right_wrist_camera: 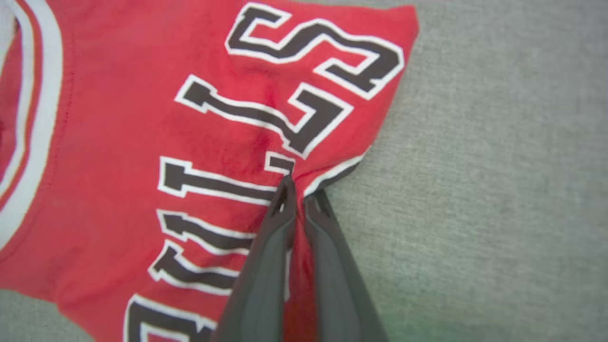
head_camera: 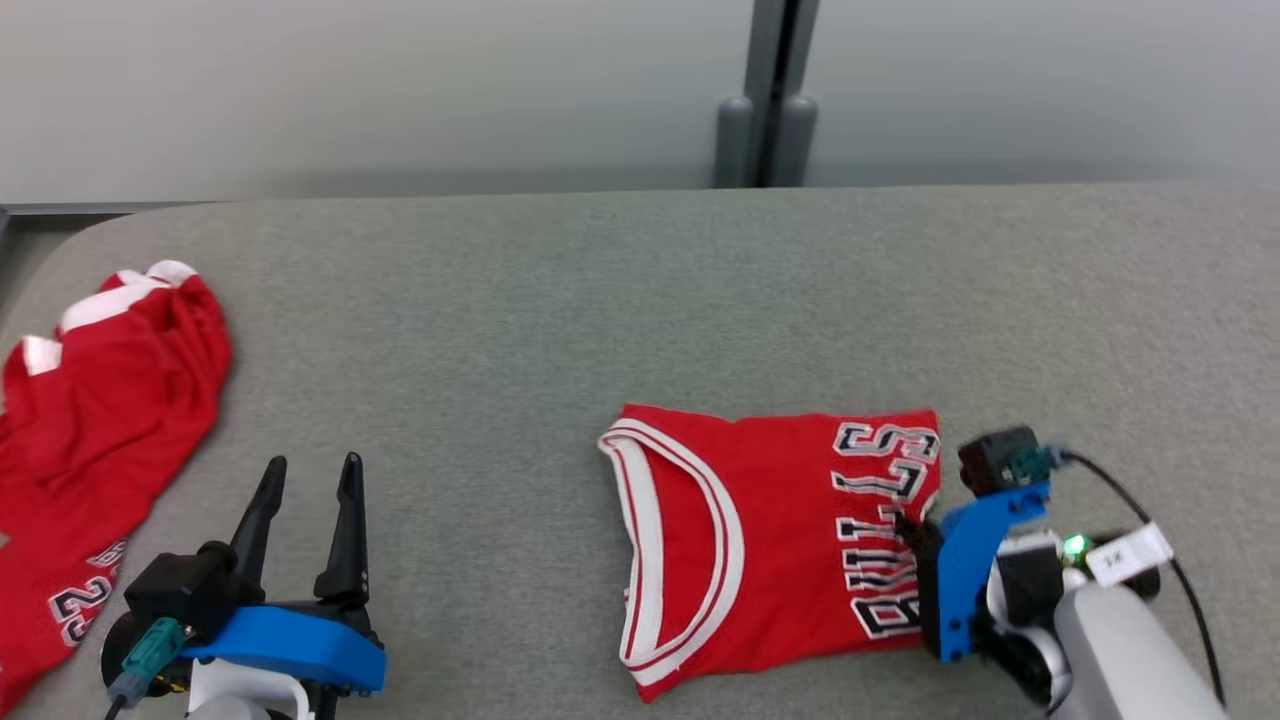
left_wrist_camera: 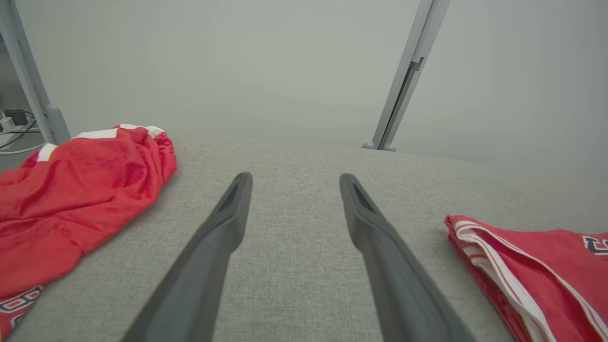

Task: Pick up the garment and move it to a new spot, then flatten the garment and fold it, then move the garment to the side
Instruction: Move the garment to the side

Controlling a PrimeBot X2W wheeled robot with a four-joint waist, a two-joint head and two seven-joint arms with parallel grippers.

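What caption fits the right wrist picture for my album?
The right hand pinches the edge of a folded red basketball jersey on a grey cloth-covered table.

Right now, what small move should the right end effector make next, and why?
Probably a slight lift, then a slow pull toward the robot's right. The right end effector is shut on the edge of the folded Bulls jersey, the crumpled red garment occupies the left, and the left end effector stands open, apart.

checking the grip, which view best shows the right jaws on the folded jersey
Right wrist view: close up, the right gripper is shut on the Bulls jersey, at its lettering. The head view shows the whole jersey, pinch partly hidden; the left wrist view, its striped end.
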